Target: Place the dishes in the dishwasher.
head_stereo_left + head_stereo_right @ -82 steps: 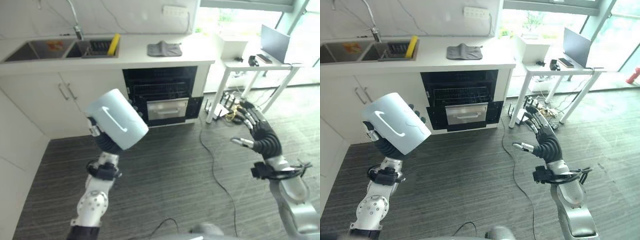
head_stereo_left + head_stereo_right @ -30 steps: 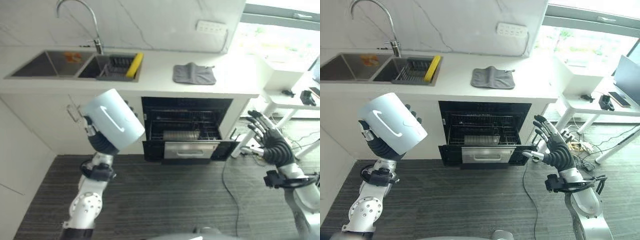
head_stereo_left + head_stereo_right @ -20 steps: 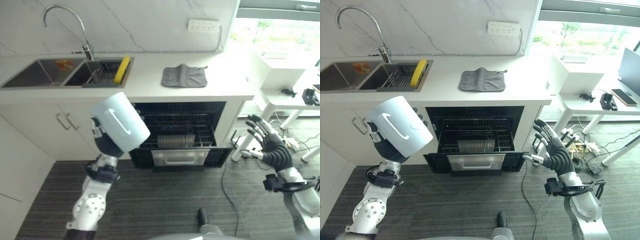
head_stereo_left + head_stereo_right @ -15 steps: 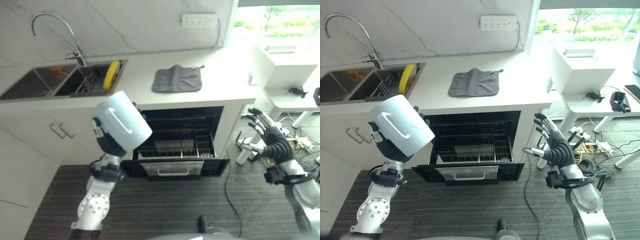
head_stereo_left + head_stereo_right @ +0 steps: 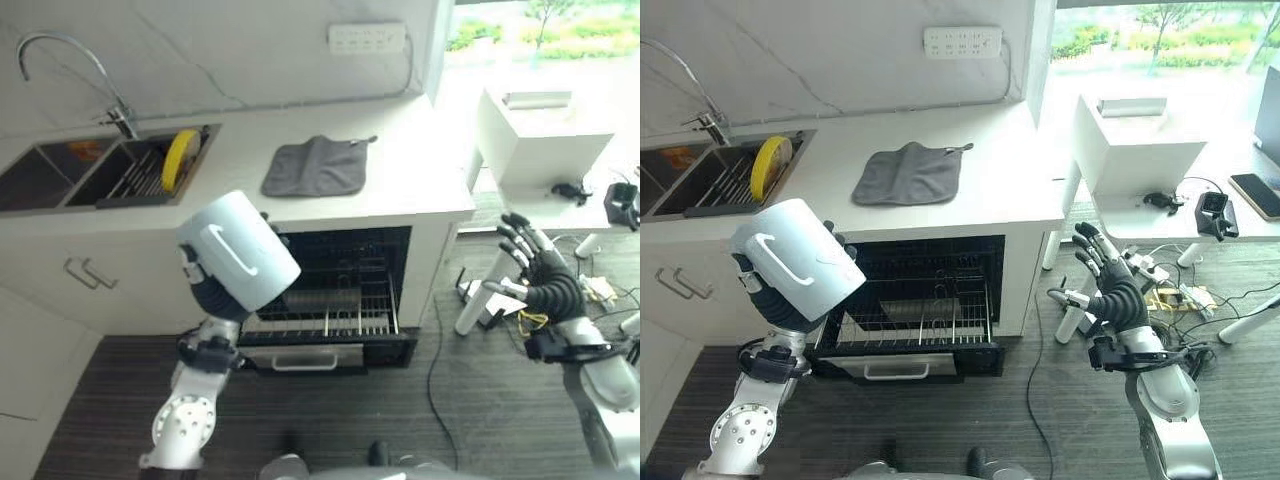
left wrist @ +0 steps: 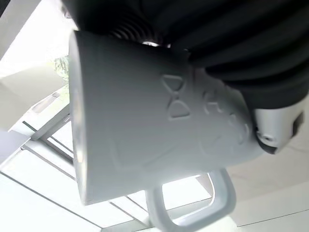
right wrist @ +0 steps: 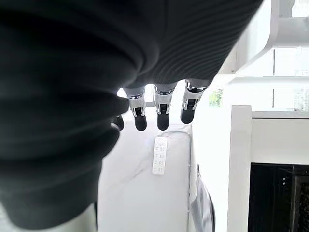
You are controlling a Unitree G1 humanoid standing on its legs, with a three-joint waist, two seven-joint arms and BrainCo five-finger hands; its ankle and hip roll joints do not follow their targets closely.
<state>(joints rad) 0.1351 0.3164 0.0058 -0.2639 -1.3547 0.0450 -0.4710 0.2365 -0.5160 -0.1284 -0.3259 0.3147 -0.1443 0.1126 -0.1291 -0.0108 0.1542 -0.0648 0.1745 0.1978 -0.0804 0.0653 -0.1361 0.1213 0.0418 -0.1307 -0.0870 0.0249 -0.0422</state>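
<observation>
Left wrist view: your left hand [image 6: 251, 63] grips the mug [image 6: 145, 130] round its body above the rack [image 5: 930, 315]; it's stiff, slippery, breakable. Right hand [image 5: 1110, 290] is spread.

– What is there to load?
– A white mug [image 5: 238, 249] with a loop handle, lying on its side in the left hand [image 5: 775, 290], held up in front of the dishwasher [image 5: 330, 290].
– And the dishwasher?
– Under the tabletop [image 5: 400, 180], open, its wire rack [image 5: 930, 315] pulled out. A yellow plate [image 5: 181, 159] stands on edge in the sink [image 5: 60, 185], far left
</observation>
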